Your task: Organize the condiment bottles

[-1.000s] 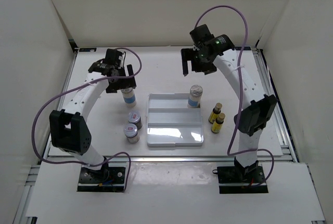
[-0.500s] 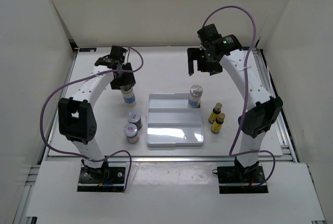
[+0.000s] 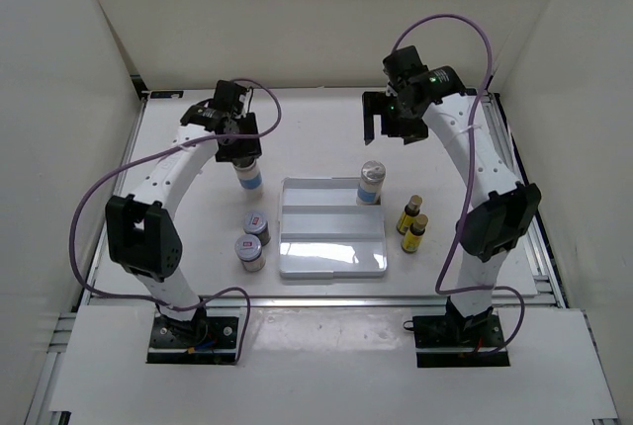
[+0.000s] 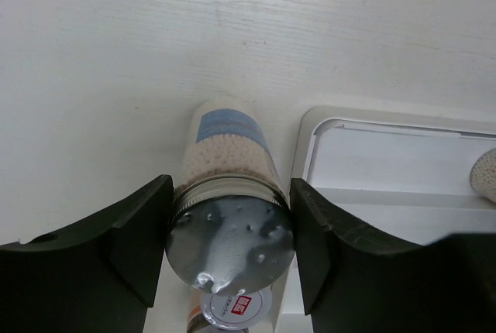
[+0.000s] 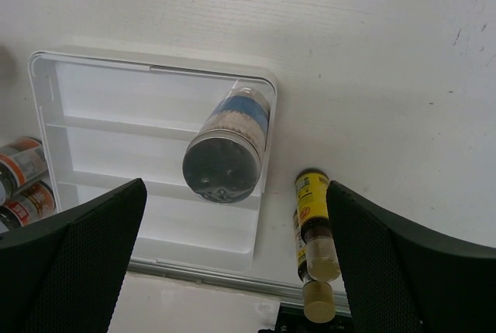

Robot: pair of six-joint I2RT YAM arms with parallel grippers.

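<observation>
My left gripper is shut on the silver cap of a pale shaker with a blue band, left of the white tray. A second shaker stands upright in the tray's back right corner. My right gripper hangs open well above it, holding nothing. Two squat silver-lidded jars stand by the tray's left side. Two small yellow bottles stand to its right.
The tray has stepped shelves and holds only the one shaker. White walls enclose the table on three sides. A metal rail runs along the near edge, beyond the arm bases.
My left gripper has shut on the shaker's cap and shifted slightly to the right with it. The right arm has shifted slightly to the right, away from the tray's shaker.
</observation>
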